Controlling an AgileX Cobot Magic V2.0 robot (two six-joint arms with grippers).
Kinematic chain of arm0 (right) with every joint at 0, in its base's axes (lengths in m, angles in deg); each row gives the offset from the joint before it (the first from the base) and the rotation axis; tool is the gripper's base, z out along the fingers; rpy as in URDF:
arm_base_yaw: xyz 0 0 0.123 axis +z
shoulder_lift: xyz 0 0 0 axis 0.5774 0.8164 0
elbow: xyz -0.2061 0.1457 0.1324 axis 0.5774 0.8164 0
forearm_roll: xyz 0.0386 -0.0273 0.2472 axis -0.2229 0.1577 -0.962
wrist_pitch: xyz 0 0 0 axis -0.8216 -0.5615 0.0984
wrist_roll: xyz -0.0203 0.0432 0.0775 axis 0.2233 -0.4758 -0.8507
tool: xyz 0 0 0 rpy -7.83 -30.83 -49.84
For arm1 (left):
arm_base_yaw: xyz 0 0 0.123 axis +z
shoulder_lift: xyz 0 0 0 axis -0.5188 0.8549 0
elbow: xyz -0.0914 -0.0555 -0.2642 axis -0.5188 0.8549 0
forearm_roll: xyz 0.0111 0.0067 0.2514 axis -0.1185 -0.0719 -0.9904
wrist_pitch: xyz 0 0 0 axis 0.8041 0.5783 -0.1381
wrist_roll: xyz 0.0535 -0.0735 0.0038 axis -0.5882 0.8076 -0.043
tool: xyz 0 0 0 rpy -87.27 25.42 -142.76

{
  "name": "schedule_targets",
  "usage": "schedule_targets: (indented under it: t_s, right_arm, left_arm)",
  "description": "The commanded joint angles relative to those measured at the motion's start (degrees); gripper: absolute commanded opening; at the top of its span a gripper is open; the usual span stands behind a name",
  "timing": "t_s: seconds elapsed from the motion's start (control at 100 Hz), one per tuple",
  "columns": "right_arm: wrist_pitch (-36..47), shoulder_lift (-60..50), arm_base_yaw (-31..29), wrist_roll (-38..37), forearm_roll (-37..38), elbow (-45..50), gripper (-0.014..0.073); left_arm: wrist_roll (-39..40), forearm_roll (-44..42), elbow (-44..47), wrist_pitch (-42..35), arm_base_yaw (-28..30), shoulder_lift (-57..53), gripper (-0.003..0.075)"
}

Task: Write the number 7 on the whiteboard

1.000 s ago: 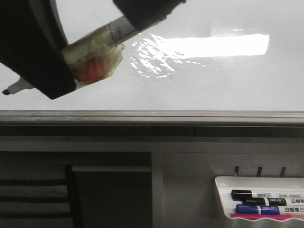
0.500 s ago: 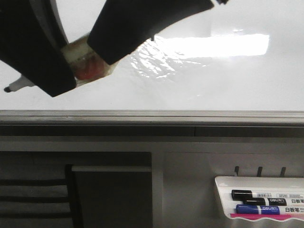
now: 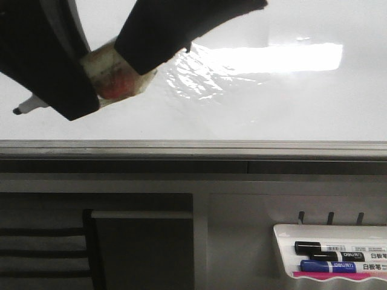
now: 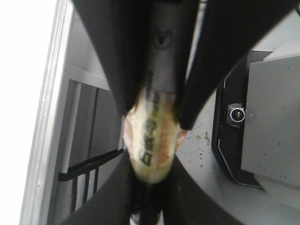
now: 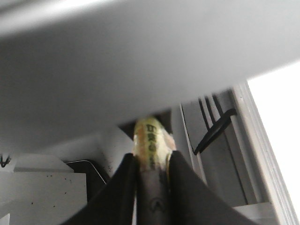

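Front view shows the large glossy white whiteboard [image 3: 254,103] bearing no number 7 yet. Just above its grey lower frame, a tape-wrapped marker [image 3: 115,75] is clenched by both the left gripper [image 3: 72,90] and right gripper [image 3: 151,51]. Likely a handover; next, one releases.

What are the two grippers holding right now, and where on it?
Both grip one taped white marker: left gripper at the taped middle toward the tip, right gripper on the rear barrel.
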Motion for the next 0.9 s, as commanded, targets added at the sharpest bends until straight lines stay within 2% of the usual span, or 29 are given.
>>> schedule_targets:
  t_s: [0.0, 0.06, 0.13, 0.24, 0.32, 0.45, 0.58, 0.75, 0.83, 0.89]
  right_arm:
    - [2.22, -1.28, -0.03, 0.68, -2.34, -1.93, -0.0011]
    - [2.11, -1.28, -0.03, 0.68, -2.34, -1.93, -0.0036]
    - [2.14, -1.28, -0.03, 0.68, -2.34, -1.93, -0.0046]
    - [2.0, -1.45, -0.03, 0.68, -2.05, -1.93, -0.0046]
    - [1.79, -2.2, -0.03, 0.68, -0.86, -1.93, -0.0045]
    - [3.55, -5.2, -0.03, -3.34, 2.67, -1.93, -0.0044]
    - [3.55, -9.03, -0.8, -16.75, 13.38, -1.93, -0.0044]
    - [0.8, -13.02, -3.73, -40.6, 36.07, -1.55, -0.0044]
    - [1.07, -15.59, -5.91, -50.19, 40.19, 0.95, -0.0044]
    - [3.51, -17.79, -7.45, -54.1, 40.69, 4.75, -0.0044]
  left_arm:
    - [1.51, 1.29, -2.08, -2.61, -0.39, -1.08, -0.002]
    - [1.51, 1.29, -2.08, -2.5, -0.39, -1.08, -0.0015]
    - [1.51, 1.29, -2.08, -2.26, -0.39, -1.08, 0.0042]
    - [1.67, 0.81, -2.08, -2.28, -0.29, -1.08, 0.0244]
    - [3.53, -0.23, -2.21, -2.7, -0.01, -1.79, 0.0336]
    - [7.98, -1.09, -2.21, -4.09, 2.58, -5.31, 0.0347]
    - [13.11, -1.09, -2.09, -4.98, 7.27, -11.12, 0.0347]
    - [14.12, 0.71, 3.21, -9.83, 15.37, -19.58, 0.0347]
    - [14.12, 3.61, 7.4, -12.78, 19.38, -23.26, 0.0347]
    - [14.12, 6.12, 10.95, -15.15, 21.72, -26.27, 0.0347]
